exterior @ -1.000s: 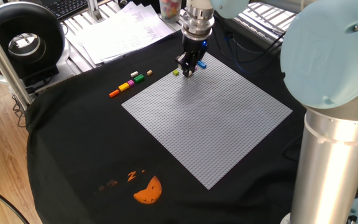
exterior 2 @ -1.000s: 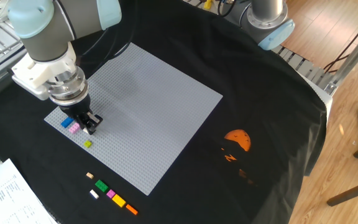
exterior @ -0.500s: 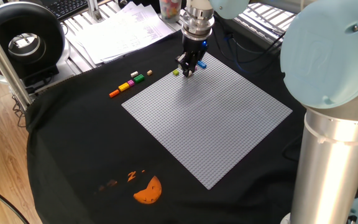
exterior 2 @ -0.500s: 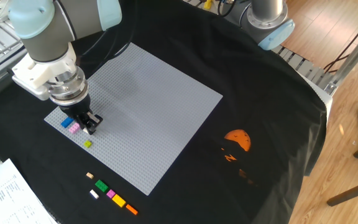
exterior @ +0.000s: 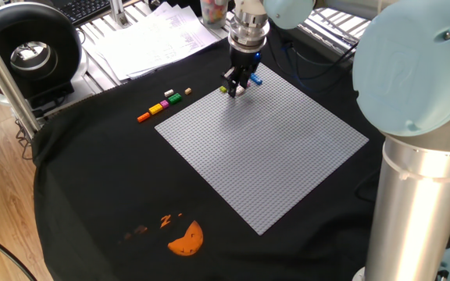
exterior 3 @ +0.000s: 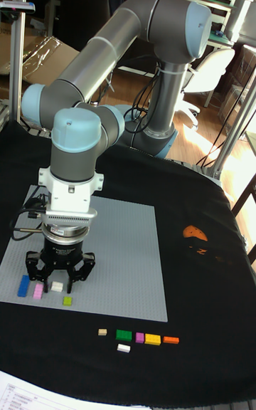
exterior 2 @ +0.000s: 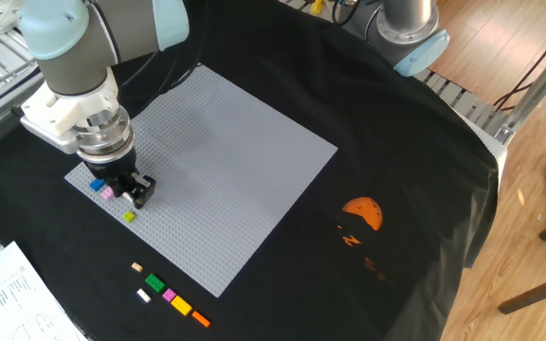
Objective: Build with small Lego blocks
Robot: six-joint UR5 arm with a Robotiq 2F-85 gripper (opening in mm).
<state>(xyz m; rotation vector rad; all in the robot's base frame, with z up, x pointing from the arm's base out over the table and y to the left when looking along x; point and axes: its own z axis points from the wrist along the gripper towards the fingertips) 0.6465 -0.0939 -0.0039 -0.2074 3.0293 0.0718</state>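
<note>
My gripper is down on the near-left corner of the grey baseplate, its fingers open beside a white block that rests on the studs. On the plate beside it lie a blue block, a pink block and a yellow-green block. The other fixed view shows the gripper next to the same blue, pink and yellow-green blocks. A loose row lies off the plate on the black cloth: tan, green, white, pink, yellow, orange.
An orange half-round print marks the black cloth beyond the plate. Papers and a black round device sit past the cloth's edge. My own arm's base stands at the table's corner.
The baseplate has slid a little sideways together with the blocks on it, and the arm has shifted slightly with it. The loose row has not moved.
</note>
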